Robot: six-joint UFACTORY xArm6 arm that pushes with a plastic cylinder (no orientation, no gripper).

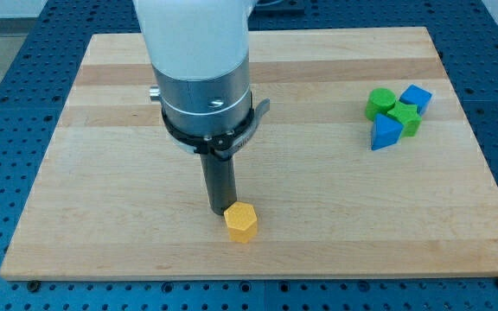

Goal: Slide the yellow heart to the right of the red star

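The yellow hexagon-like block (241, 222), the only yellow piece showing, is sitting near the bottom edge of the light wooden desk (102, 190), left of centre. My tip (221, 210) is touching its upper-left side; no pincer is fitted. Green cylinder (380, 103), green block (405, 117), blue cube (417, 98) and blue wedge (385, 132) are clustering near the right edge.

White arm housing (193, 34), silver collar (206, 95), black clamp, dark rod.
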